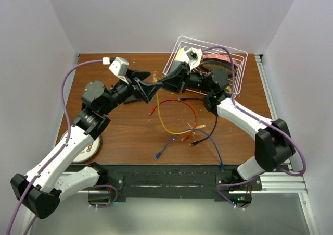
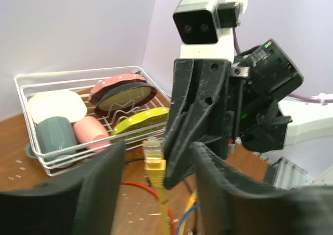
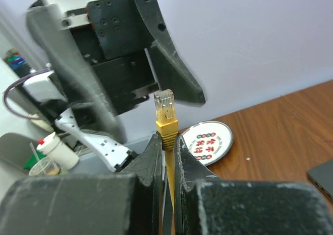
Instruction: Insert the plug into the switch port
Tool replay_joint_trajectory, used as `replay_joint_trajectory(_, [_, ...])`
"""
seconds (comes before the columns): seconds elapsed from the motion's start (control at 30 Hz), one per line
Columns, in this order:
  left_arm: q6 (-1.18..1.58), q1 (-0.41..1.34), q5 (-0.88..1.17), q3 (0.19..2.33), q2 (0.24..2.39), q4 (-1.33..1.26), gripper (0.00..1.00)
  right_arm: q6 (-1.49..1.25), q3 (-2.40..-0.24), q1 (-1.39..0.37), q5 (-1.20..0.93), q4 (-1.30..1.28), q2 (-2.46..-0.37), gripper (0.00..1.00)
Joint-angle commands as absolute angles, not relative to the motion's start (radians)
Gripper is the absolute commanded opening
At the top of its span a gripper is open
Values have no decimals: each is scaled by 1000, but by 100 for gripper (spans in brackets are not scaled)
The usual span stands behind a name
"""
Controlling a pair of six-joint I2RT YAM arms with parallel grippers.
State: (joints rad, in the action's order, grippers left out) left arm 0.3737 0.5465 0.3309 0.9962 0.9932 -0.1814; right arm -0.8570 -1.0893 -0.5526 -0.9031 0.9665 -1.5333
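Brown tabletop (image 1: pixel 130 133) below; right fingers (image 3: pixel 150 159) clamp the yellow-booted, clear-tipped plug (image 3: pixel 165 115) upright; left fingers (image 2: pixel 99 193) spread apart.

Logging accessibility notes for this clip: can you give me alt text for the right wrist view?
The right hand pinches a yellow cable just below its plug, which stands upright. Facing it, the left hand is open, a finger on either side of the plug, against a pale wall; a round printed disc lies on the wooden table.
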Motion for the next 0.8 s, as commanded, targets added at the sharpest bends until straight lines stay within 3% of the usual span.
replay_joint_trajectory(0.0, [354,551,259,1038,968,-163,96,-737,-1190,-506,-810,768,-1517,0])
replay_joint_trajectory(0.03, [354,552,247,1042,968,-150,100,-715,-1209,-488,-787,731,-1517,0])
replay_joint_trajectory(0.27, [357,551,245,1016,974,-127,100,-561,-1460,-413,-643,457,-1562,0])
replay_joint_trajectory(0.43, [391,552,250,924,1012,-169,100,-670,-1663,-348,-687,498,-1606,0])
replay_joint_trajectory(0.77, [430,561,271,838,1164,-261,100,-762,-1721,-250,-738,520,-1526,0])
